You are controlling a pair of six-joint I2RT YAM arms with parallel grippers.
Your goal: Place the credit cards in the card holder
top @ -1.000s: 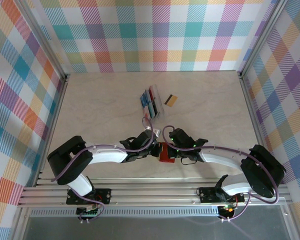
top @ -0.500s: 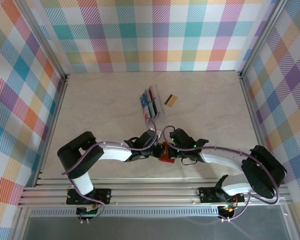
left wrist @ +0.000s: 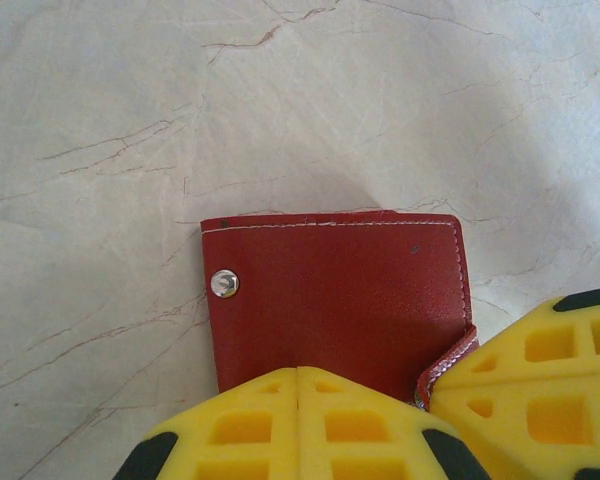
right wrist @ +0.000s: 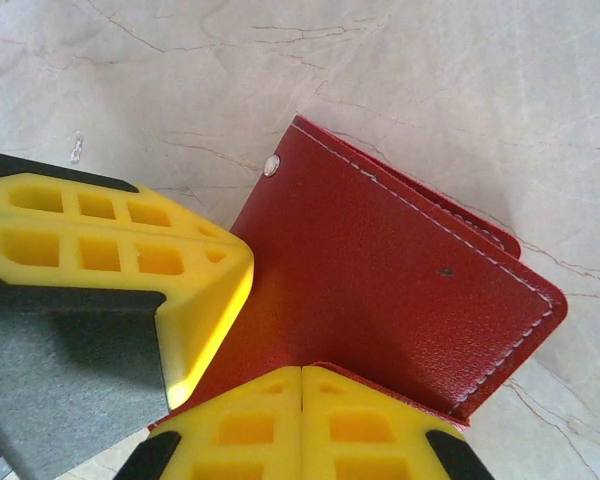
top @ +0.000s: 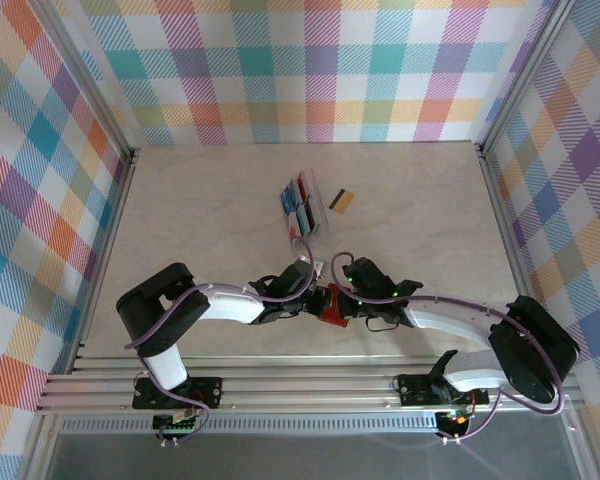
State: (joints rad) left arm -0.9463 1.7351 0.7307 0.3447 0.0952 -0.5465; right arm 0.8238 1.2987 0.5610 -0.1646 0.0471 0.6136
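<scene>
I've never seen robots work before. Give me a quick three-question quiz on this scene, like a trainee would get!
1. True or false: the gold card is already inside the card holder.
2. Pick one: the left gripper and right gripper are A) both wide open, B) both shut, C) one open, one shut.
3. Fill in: both grippers meet at the ___ coloured card holder.

Key: 1 false; 2 B; 3 red.

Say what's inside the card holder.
The card holder shows its red outer leather and a snap stud. Its inside is covered by that leather, so its contents cannot be seen.
</scene>
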